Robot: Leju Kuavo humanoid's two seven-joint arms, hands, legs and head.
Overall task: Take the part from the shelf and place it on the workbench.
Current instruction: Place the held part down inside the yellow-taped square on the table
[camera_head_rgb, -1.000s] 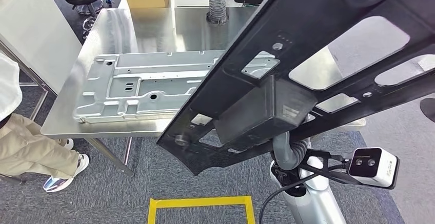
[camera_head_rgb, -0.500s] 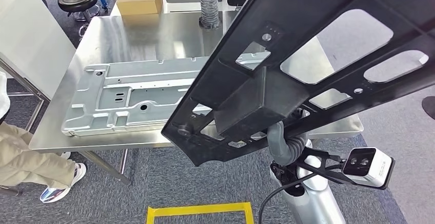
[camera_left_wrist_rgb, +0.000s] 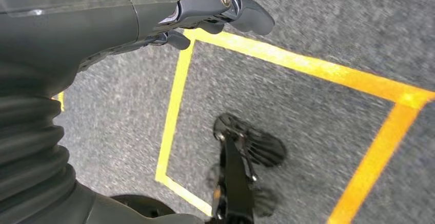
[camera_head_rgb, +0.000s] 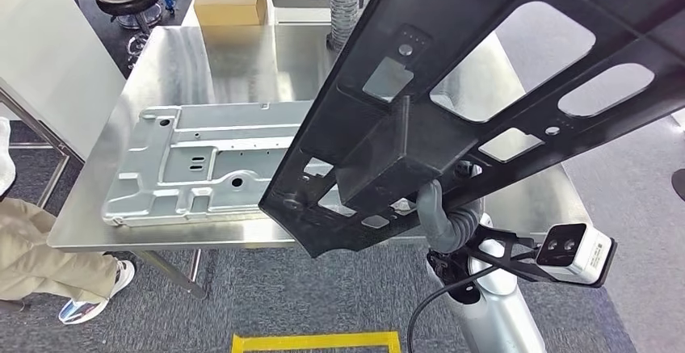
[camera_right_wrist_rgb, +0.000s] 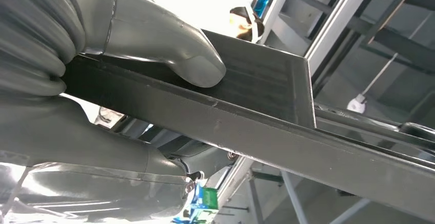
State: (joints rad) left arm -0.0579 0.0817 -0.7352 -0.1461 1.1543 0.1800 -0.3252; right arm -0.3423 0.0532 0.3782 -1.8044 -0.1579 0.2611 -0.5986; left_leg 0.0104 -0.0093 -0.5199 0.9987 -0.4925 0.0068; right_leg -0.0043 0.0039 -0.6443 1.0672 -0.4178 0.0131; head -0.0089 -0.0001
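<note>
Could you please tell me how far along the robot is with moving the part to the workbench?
Done: the black part is off the shelf and gripped by the right hand, thumb pressed on its edge. In hand: the part hangs tilted in the air above the steel workbench, not resting on it. Left: setting it down, probably beside the grey metal panel lying there, then letting go. The left hand hangs over the floor holding nothing.

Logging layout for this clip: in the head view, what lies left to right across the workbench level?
Person's leg → silver stamped panel on the workbench → black part, held by the right hand → white wrist camera.
</note>
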